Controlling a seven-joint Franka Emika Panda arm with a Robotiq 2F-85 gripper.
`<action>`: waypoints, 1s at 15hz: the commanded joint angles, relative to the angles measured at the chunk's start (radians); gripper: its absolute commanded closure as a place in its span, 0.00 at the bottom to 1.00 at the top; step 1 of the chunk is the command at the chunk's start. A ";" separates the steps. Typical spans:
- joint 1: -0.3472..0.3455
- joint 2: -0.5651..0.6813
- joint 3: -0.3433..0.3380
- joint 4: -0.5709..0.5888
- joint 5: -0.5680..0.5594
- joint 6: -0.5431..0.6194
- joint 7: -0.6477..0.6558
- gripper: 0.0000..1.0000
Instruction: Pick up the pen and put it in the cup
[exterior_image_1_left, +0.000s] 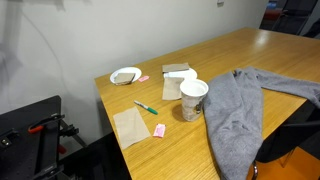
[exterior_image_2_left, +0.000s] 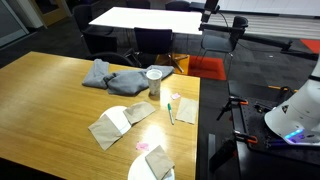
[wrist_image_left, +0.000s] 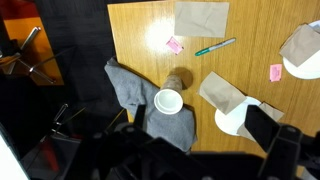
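In an exterior view the pen (exterior_image_1_left: 146, 107) lies flat on the table (exterior_image_1_left: 250, 50), apart from the upright cup (exterior_image_1_left: 192, 98). The cup stands just beside a grey cloth (exterior_image_1_left: 240, 110), and a plate (exterior_image_1_left: 125, 75) sits near a corner.

In an exterior view the pen (exterior_image_2_left: 170, 112) lies near the table's edge, beside a napkin (exterior_image_2_left: 140, 112), with the cup (exterior_image_2_left: 153, 82) apart from it.

In the wrist view the pen (wrist_image_left: 215, 47) lies on bare wood near a pink packet (wrist_image_left: 174, 45). The cup (wrist_image_left: 169, 101) stands against the cloth. The gripper (wrist_image_left: 175, 150) is dark at the bottom, its fingers apart and holding nothing.
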 joint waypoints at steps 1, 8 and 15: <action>0.013 0.005 -0.007 -0.001 -0.004 -0.002 0.017 0.00; 0.020 0.012 0.067 -0.093 0.026 -0.008 0.284 0.00; 0.020 -0.013 0.101 -0.233 0.173 0.107 0.607 0.00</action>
